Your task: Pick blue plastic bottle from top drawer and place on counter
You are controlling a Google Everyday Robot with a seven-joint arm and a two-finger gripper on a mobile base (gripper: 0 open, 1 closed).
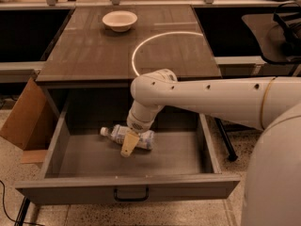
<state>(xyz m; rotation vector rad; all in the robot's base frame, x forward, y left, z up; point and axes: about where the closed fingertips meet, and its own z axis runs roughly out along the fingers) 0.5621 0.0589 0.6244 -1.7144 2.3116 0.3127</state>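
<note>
Here — pincer (128,146) over blue plastic bottle (116,134), inside top drawer (188,184).

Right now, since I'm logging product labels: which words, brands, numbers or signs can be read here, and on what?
Bottle label: pale print, too blurred to read; the bottle lies in the drawer with the gripper right at it.
Counter: a white circle outline only, no writing.
Bowl: no text visible.
No other words, numbers or signs can be read.
</note>
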